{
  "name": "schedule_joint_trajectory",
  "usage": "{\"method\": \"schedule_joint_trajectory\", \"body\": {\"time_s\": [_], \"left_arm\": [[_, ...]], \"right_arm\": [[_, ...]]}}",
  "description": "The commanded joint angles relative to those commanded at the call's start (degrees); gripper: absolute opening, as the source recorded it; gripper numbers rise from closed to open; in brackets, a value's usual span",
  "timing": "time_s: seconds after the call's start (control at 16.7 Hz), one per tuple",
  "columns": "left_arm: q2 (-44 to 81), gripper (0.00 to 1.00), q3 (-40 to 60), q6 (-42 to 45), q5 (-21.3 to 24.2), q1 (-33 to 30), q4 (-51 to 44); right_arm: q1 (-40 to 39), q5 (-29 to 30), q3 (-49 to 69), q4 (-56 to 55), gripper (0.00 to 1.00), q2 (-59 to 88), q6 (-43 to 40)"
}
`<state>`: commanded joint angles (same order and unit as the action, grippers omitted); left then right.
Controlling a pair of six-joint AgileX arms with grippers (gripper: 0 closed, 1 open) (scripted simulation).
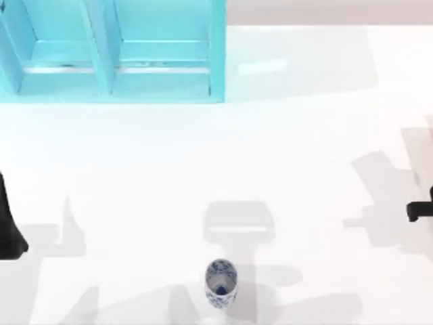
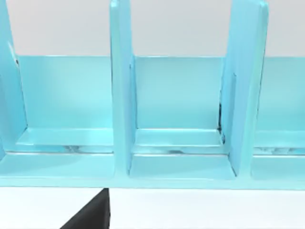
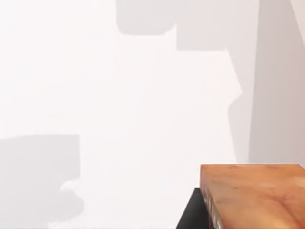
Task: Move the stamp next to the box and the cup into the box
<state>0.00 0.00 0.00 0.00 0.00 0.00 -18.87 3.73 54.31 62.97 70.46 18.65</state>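
Observation:
The cup [image 1: 220, 284], white with blue patterning and a blue mark inside, stands upright near the table's front edge at the middle. The box [image 1: 217, 54] is a cyan open crate with dividers at the back left; its compartments [image 2: 178, 143] face the left wrist camera close up. The stamp [image 3: 252, 195] is a glossy orange-brown block seen close in the right wrist view, with a black finger [image 3: 190, 212] against its side. My right gripper [image 1: 418, 211] sits at the table's right edge, shut on the stamp. My left gripper [image 1: 10, 233] is parked at the left edge.
White tabletop [image 1: 304, 135] stretches between the box and the cup, crossed by grey shadows of the arms. The box's right wall stands near the middle of the table's back.

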Motion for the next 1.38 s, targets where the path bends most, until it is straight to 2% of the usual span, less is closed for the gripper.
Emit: {"method": "schedule_joint_trajectory", "body": {"time_s": [0.36, 1.08, 1.38], "left_arm": [[0.00, 1.00, 0.00, 0.00, 0.00, 0.00, 0.00], [0.00, 1.00, 0.00, 0.00, 0.00, 0.00, 0.00], [0.00, 1.00, 0.00, 0.00, 0.00, 0.00, 0.00]], "right_arm": [[-0.13, 0.02, -0.59, -0.67, 0.00, 0.37, -0.01], [0.64, -0.13, -10.68, -15.67, 0.00, 4.75, -0.58], [0.70, -0.14, -11.30, -16.53, 0.00, 5.17, -0.60]]}}
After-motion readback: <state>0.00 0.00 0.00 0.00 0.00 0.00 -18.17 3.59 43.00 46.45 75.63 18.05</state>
